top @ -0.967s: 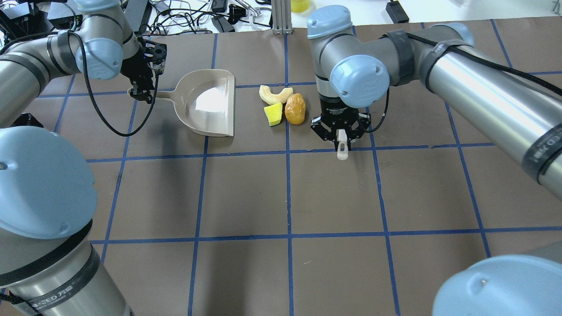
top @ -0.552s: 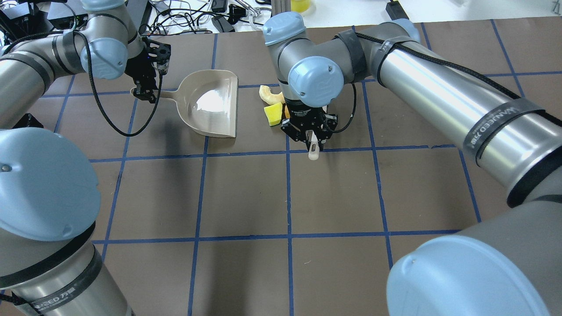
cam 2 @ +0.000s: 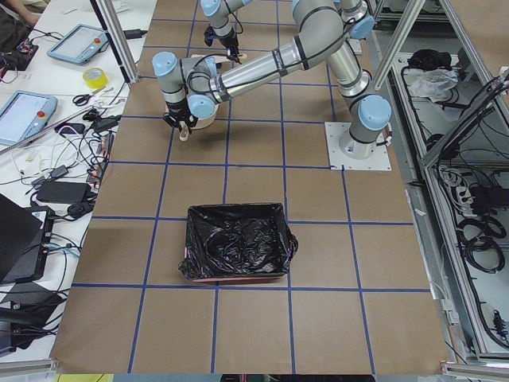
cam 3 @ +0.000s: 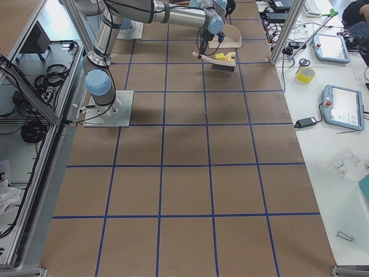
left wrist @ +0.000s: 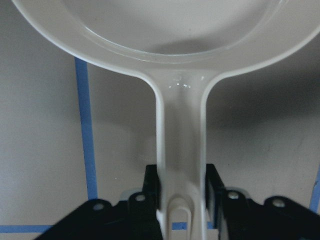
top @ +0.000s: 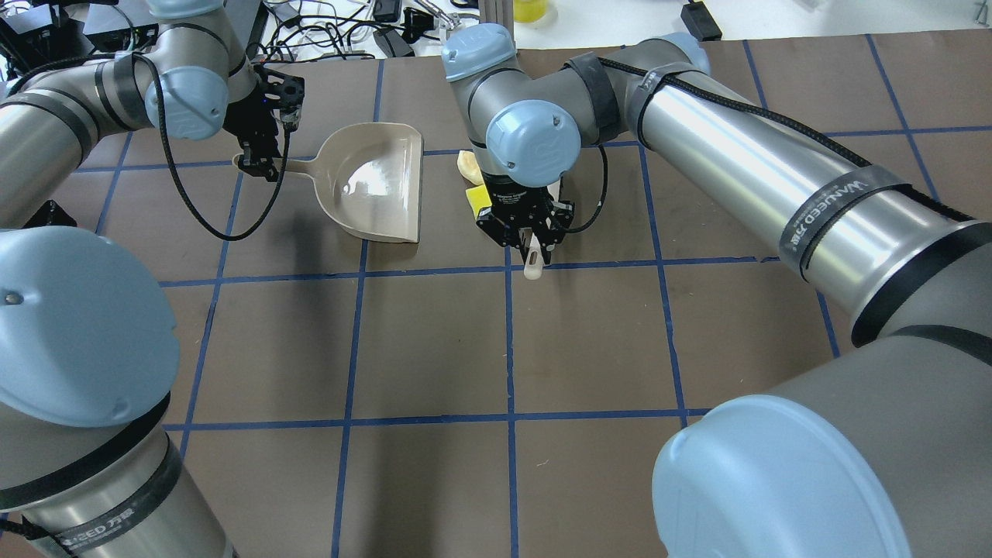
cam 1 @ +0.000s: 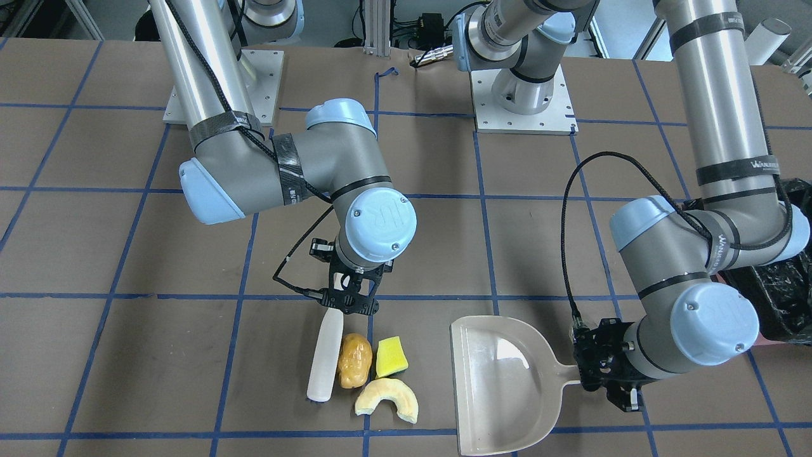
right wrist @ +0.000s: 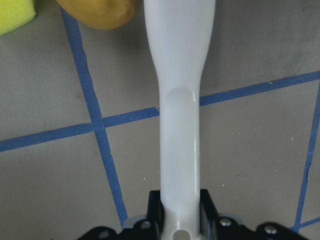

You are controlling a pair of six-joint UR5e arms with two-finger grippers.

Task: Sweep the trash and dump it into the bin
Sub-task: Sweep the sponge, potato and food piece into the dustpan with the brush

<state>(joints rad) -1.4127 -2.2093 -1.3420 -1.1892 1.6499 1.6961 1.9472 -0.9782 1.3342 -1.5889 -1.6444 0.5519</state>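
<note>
The trash lies together on the brown table: a golden-brown potato (cam 1: 354, 360), a yellow sponge (cam 1: 391, 357) and a pale crescent (cam 1: 387, 398). My right gripper (cam 1: 347, 298) is shut on the handle of a white brush (cam 1: 325, 358), which lies against the potato's side away from the dustpan. In the overhead view the sponge (top: 474, 198) and crescent (top: 467, 163) peek out beside my right gripper (top: 527, 236); the potato is hidden there. My left gripper (cam 1: 609, 368) is shut on the handle of the beige dustpan (cam 1: 501, 387), whose mouth faces the trash. The black-lined bin (cam 2: 237, 253) stands off to my left.
The bin's black bag (cam 1: 783, 298) shows behind my left arm's elbow. Cables and devices (top: 349, 31) lie beyond the table's far edge. Blue tape lines grid the table (top: 589, 341).
My right arm has swung left with the brush, up against the trash. My left gripper has shifted the dustpan slightly right toward the trash.
</note>
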